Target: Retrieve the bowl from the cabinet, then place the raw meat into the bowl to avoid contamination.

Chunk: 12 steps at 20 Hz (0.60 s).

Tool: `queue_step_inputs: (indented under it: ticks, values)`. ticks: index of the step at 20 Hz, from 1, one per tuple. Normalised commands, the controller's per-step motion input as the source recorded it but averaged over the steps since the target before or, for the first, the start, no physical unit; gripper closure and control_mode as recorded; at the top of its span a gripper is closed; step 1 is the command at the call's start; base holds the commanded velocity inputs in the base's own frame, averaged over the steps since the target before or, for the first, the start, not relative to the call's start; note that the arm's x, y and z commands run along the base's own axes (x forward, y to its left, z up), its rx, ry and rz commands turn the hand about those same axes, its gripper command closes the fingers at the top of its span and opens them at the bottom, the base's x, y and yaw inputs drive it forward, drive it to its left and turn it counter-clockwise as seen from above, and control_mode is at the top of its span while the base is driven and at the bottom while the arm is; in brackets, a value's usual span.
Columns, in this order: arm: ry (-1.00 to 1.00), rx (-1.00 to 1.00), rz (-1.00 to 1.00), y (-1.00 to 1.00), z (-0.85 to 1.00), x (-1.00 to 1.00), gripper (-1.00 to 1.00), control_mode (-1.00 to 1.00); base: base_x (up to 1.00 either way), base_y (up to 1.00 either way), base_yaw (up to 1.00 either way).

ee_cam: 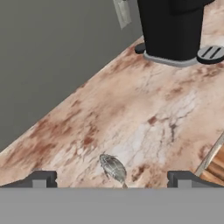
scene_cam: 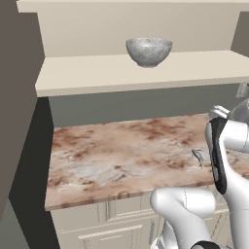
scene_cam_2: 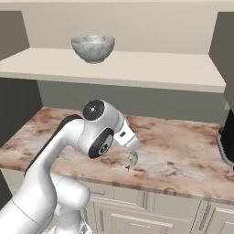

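Where the reddish marble counter [scene_cam: 121, 155] runs below a grey wall, the open cream cabinet [scene_cam: 146, 75] shows a plain beige shelf. The bowl [scene_cam: 149, 51] stands upright on that shelf, mouth up, round with no long axis. A small grey fish-like item [ee_cam: 113, 168] lies on the counter, lengthwise between the gripper [ee_cam: 111, 179] tips, whose jaws stand spread, holding nothing. A black appliance [ee_cam: 173, 28] sits beyond.

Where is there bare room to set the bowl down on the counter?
The counter is bare across its left and middle, from the dark side wall to the raw meat near the front edge. Right of the meat it tightens: the black appliance stands there. The bowl sits on the cabinet shelf.
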Motion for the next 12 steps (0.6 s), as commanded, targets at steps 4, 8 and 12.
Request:
queue_step_inputs:
  ticks: [4,8,12]
  values:
    - [-0.16,0.03,0.08,0.02,0.62,-0.09,-1.00,-1.00,0.00,0.00,0.00]
    - [-0.14,0.03,0.08,0.03,0.62,-0.11,-1.00,-1.00,0.00,0.00,0.00]
    - [-0.13,0.01,0.08,0.09,0.58,-0.03,-1.00,-1.00,0.00,0.00,0.00]
